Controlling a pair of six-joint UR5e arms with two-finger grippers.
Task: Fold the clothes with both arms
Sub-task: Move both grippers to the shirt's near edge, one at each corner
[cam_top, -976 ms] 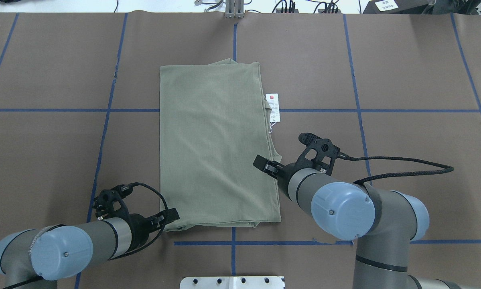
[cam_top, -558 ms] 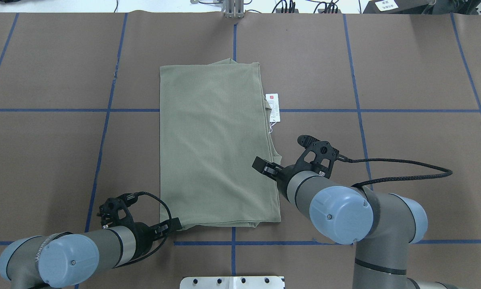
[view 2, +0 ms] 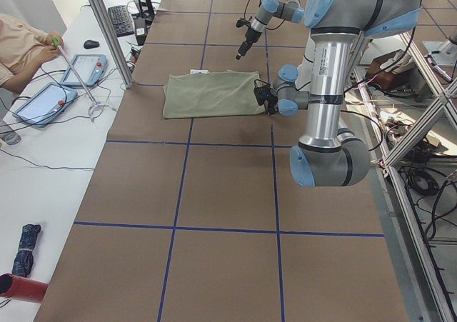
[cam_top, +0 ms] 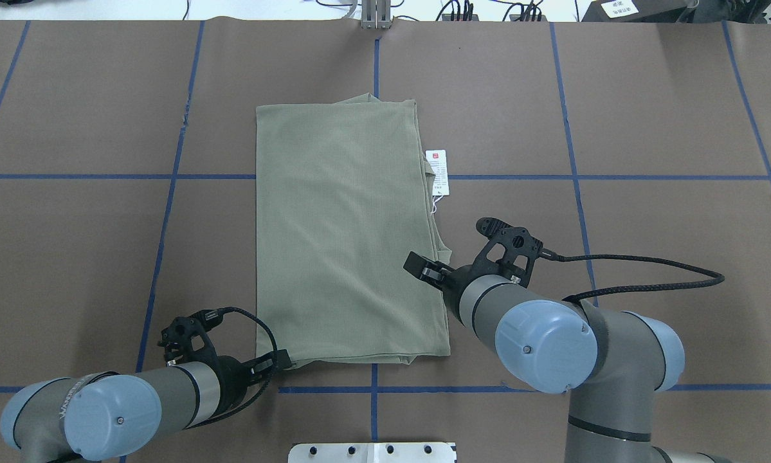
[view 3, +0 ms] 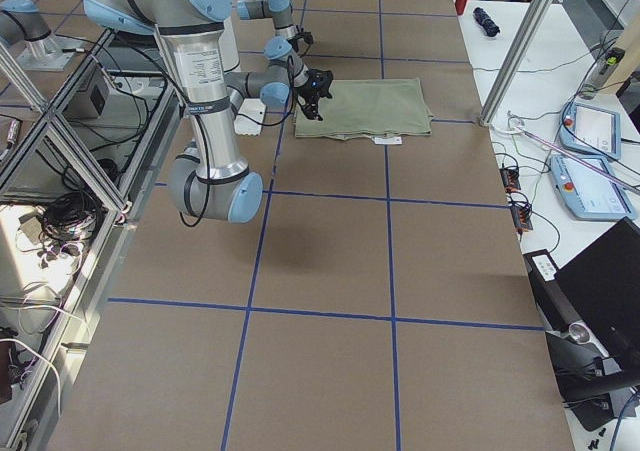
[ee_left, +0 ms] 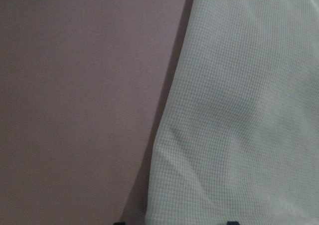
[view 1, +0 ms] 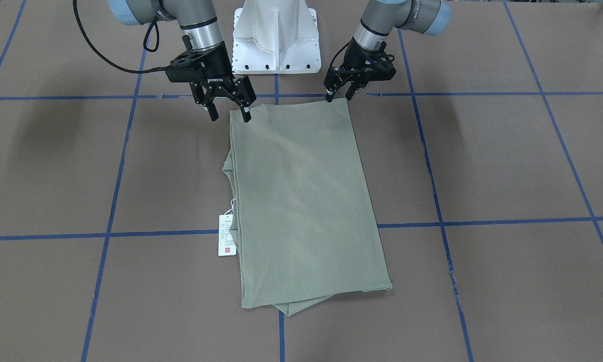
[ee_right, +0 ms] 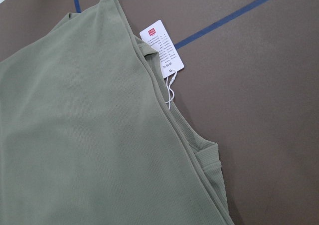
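Corners matter most in this step, as I judge it. The sage-green shirt (cam_top: 346,231) lies flat on the brown surface (cam_top: 649,116) as a long, narrowed rectangle, and the next fold should carry its near hem away from me. Both near corners therefore want a low, level pinch through every layer at once, or the stack may slide apart when lifted. At the shirt's near-left corner my left pincer (view 1: 338,95) sits low with its halves apart. The left wrist camera shows the shirt's side edge running between them, so I would nudge in a little deeper before closing, to take more than the bare hem. The shirt spans the middle, with a lower layer peeking out at its far end and the white hang tag (cam_top: 437,171) lying just off its right edge. Over that right edge, in the shirt's near half, my right pincer (view 1: 229,113) hangs raised, spread wide and holding nothing. The views disagree on how close it is to the near-right corner, so I would line it up there and lower it, then close both sides together.
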